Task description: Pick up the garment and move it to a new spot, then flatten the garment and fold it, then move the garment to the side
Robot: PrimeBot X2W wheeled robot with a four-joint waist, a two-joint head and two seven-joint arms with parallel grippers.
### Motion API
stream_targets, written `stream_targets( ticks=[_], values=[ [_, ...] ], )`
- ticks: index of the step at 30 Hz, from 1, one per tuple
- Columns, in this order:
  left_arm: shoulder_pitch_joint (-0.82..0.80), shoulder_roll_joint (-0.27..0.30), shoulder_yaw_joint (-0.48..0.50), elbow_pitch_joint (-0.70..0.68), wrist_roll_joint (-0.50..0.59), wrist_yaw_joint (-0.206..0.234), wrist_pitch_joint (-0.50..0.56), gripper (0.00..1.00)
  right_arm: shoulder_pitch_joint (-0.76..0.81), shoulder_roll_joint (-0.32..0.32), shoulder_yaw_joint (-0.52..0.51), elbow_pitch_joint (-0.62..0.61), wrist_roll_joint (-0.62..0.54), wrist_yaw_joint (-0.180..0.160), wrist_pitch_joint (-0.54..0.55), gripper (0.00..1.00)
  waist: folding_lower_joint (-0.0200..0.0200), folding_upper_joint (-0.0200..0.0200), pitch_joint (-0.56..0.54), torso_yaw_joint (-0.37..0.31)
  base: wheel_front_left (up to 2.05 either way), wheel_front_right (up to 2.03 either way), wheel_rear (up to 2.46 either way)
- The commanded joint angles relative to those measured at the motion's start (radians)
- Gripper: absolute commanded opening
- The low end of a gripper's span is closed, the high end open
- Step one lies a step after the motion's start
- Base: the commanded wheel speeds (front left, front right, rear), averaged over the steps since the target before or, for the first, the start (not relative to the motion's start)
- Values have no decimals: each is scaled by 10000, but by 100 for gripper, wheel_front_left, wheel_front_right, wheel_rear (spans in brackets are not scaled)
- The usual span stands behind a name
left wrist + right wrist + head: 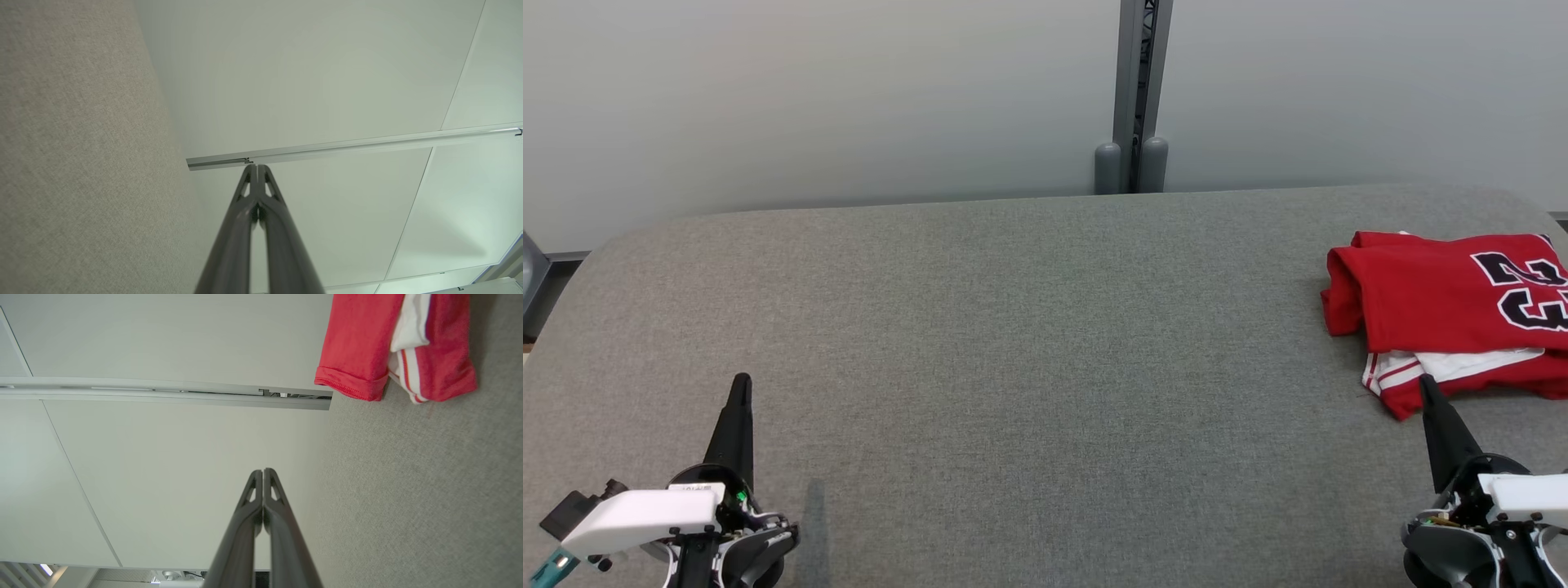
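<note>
The garment (1437, 306) is a red jersey with white trim and black numerals, folded into a compact stack at the right edge of the grey table (1013, 327). In the right wrist view the garment (367, 343) lies at the top right. My right gripper (1427, 384) is shut and empty, its tips just in front of the garment's near corner. At the lower left, my left gripper (741, 382) is shut and empty, far from the garment. Its closed fingertips (256, 167) point toward the wall, and the right fingertips (263, 471) do the same.
A pale wall with a grey vertical post (1135, 98) stands behind the table's far edge. The table's rounded left corner (596, 253) drops off near a dark object at the frame edge. Bare grey cloth stretches between the grippers.
</note>
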Motion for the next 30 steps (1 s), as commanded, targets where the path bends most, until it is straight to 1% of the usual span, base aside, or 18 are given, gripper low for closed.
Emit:
stream_targets(
  ticks=[1,4,30],
  values=[
    [-187,56,58,10,-232,-64,73,0,-96,-7,-47,-43,223,4,101,0,0,0,2,-1,0,0,0],
    [-223,57,83,21,-398,-69,112,0,-103,8,-82,-53,402,4,130,0,0,0,6,-5,0,0,0],
    [-198,57,75,19,-365,-60,115,0,-102,-3,-68,-49,353,4,127,0,0,0,7,-5,0,0,0]
  ],
)
